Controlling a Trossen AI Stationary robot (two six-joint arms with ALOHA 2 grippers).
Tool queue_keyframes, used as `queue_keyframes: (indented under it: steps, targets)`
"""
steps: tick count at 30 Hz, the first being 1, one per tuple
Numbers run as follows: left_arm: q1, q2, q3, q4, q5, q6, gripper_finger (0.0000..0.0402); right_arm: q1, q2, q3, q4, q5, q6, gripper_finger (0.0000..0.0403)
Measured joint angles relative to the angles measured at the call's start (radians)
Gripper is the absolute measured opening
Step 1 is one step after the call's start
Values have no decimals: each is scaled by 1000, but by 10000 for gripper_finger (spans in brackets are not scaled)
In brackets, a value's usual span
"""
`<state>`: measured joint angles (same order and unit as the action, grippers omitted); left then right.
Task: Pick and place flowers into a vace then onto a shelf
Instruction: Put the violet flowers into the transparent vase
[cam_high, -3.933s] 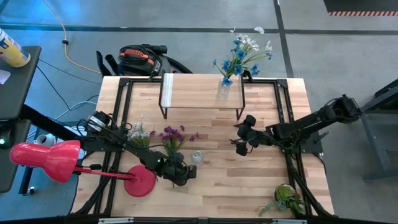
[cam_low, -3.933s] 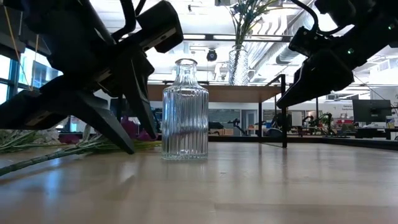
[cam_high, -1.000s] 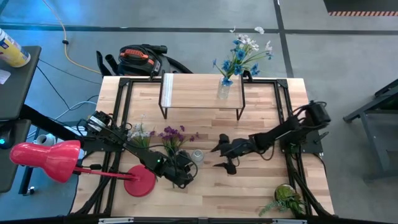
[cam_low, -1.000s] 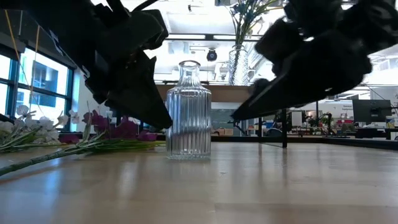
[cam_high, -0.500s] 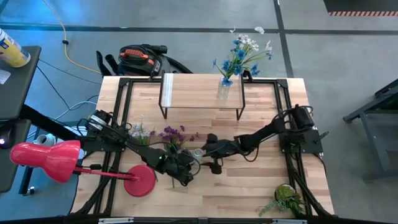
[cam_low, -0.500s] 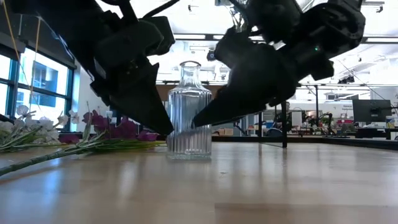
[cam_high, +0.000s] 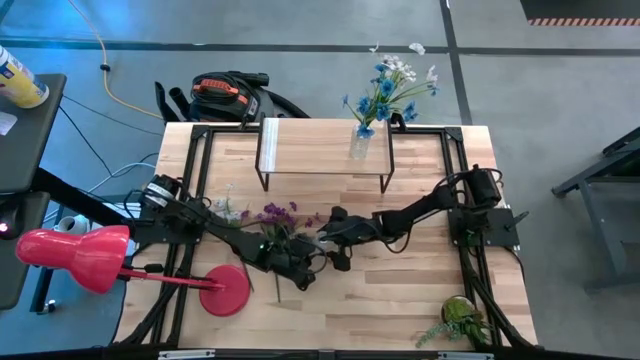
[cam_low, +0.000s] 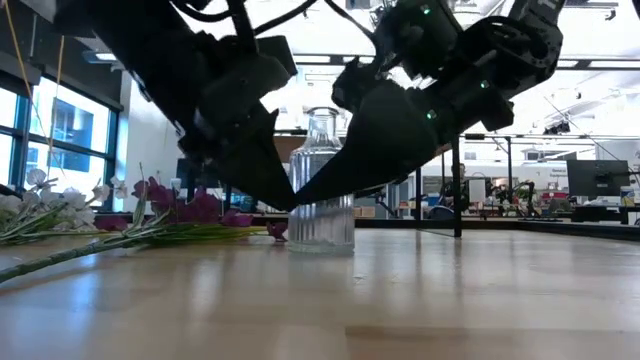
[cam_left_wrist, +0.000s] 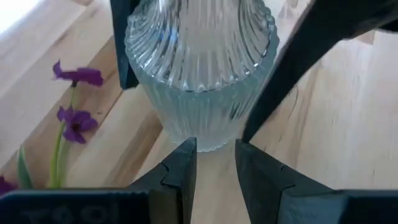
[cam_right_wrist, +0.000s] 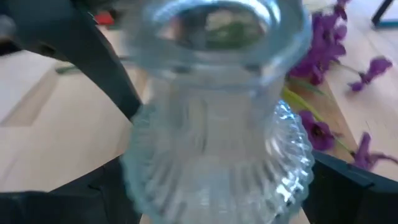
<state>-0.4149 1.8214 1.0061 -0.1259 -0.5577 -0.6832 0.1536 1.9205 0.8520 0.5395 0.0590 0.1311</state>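
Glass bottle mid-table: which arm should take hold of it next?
Right, I'd judge. In its wrist view the right pincer has a finger on each side of the glass bottle, ready to close. The left pincer sits nearly shut in front of the bottle's base, beside the purple flowers.

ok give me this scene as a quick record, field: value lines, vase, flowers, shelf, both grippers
empty vase: ribbed clear glass bottle, upright on the table, no stems in it
right gripper: fingers straddle the empty vase
left gripper: low beside the vase base, fingers narrowly apart, holding nothing
purple flowers: lying on the table near the vase
white flowers: lying on the table
shelf: carries a second vase with blue flowers
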Motion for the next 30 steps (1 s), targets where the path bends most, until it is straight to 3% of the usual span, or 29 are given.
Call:
queue_keyframes:
  steps: [7,12,16,21,25,30]
  targets:
    - [5,-11,20,-30,24,20,145,-29,-1,0,-111,0,22,332]
    - [-43,-60,82,-195,-18,-90,145,-45,-3,1,-172,0,82,321]
    - [-91,-93,133,-380,-96,-278,145,-49,-2,-3,-140,-16,49,285]
    - [-177,-94,184,-620,-114,-678,145,-49,0,-5,-103,-12,25,265]
    - [-242,-89,187,-733,-192,-939,145,-49,0,-5,-94,-10,49,305]
    - [-197,-70,154,-714,-245,-965,145,-49,0,-4,-47,-9,42,355]
